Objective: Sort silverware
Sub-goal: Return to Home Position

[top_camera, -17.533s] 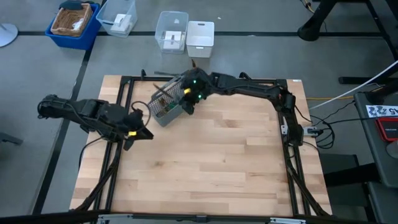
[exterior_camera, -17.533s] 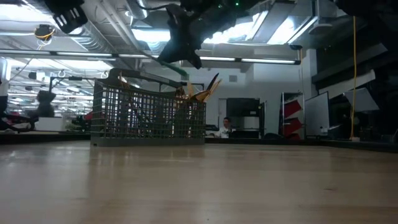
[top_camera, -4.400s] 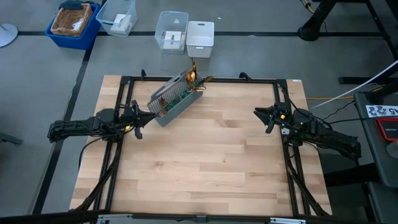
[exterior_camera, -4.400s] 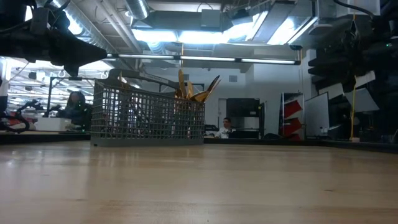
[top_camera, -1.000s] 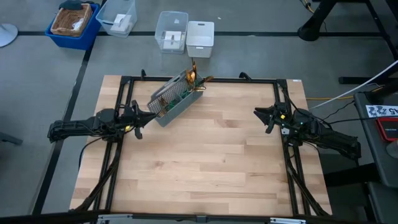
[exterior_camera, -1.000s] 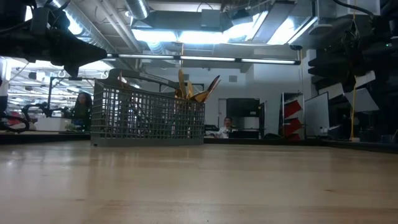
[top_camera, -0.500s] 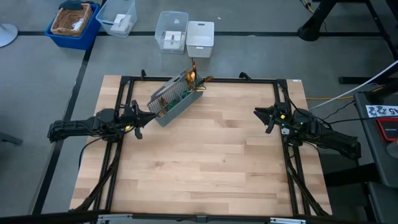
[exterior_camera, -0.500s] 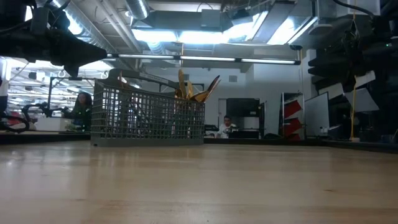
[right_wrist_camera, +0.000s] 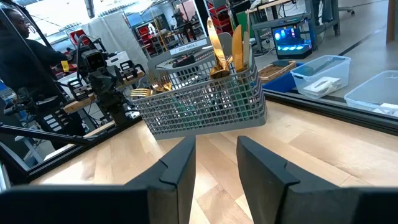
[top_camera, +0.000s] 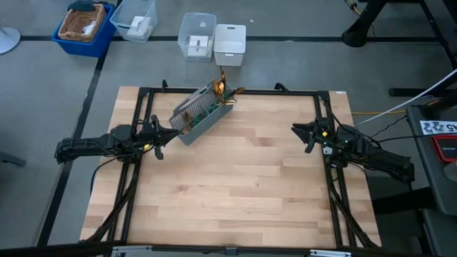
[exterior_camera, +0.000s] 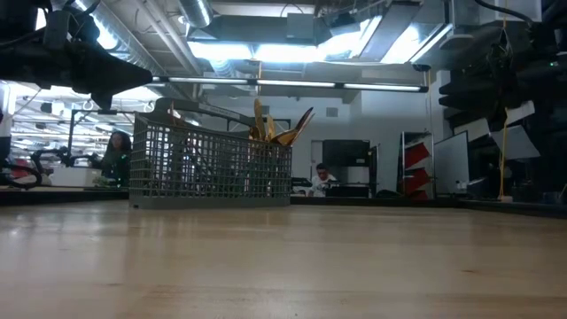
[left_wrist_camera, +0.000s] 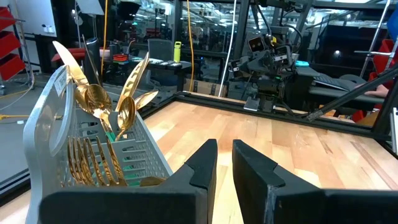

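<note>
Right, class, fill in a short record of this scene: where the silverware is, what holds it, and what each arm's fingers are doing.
items: silverware standing in the caddy, gold heads sticking up; none seen loose
holder: grey mesh caddy, left of centre on the table
left arm: left fingers slightly apart, empty, at the table's left edge beside the caddy
right arm: right fingers slightly apart, empty, at the table's right edge

the wooden table [top_camera: 235, 185] lies open across its middle and near side. the grey mesh caddy [top_camera: 202, 114] blocks the far left, silverware [top_camera: 223, 84] poking above its rim. the left gripper [top_camera: 166, 135] sits close by its end; the right gripper [top_camera: 300, 132] is well apart, at the right edge.
</note>
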